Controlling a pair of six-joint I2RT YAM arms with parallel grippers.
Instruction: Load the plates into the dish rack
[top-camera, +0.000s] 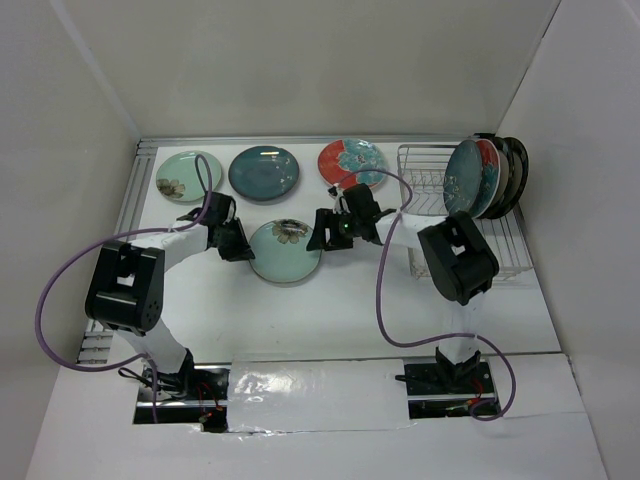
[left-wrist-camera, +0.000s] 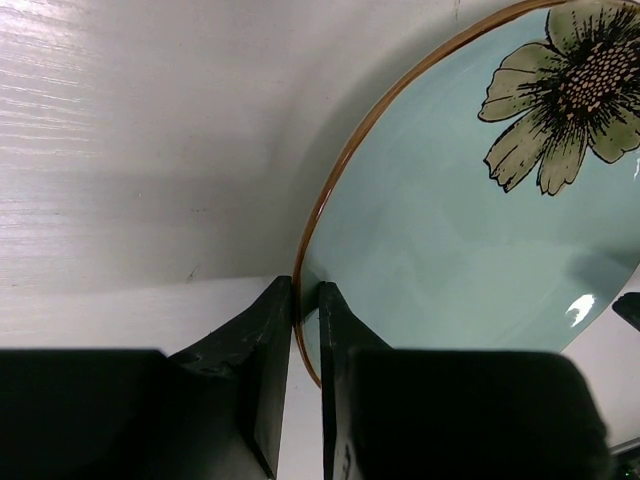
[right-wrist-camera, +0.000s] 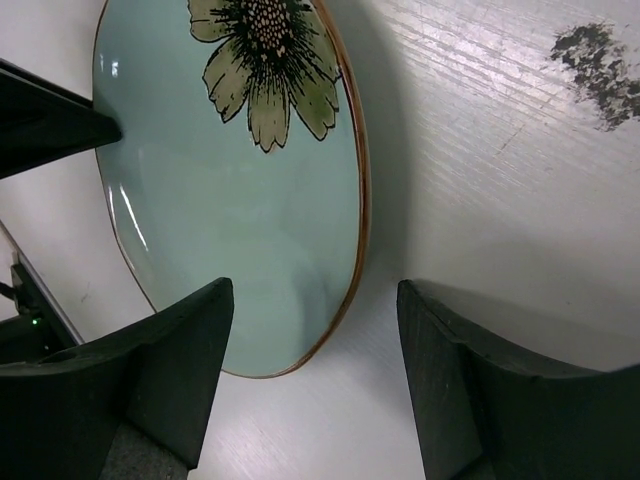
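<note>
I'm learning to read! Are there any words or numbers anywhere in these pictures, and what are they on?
None: no words, numbers, brands or signs can be read in any view.
The mint plate has only a painted flower, no writing.
The rack is bare wire with no label showing.

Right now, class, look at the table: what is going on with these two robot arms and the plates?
The left gripper is pinching the rim of the pale mint green round ceramic plate with a flower at mid-table. The right gripper stands open astride that plate's opposite edge. Several plates stand upright in the silver wire dish rack; three more plates lie flat along the back.
</note>
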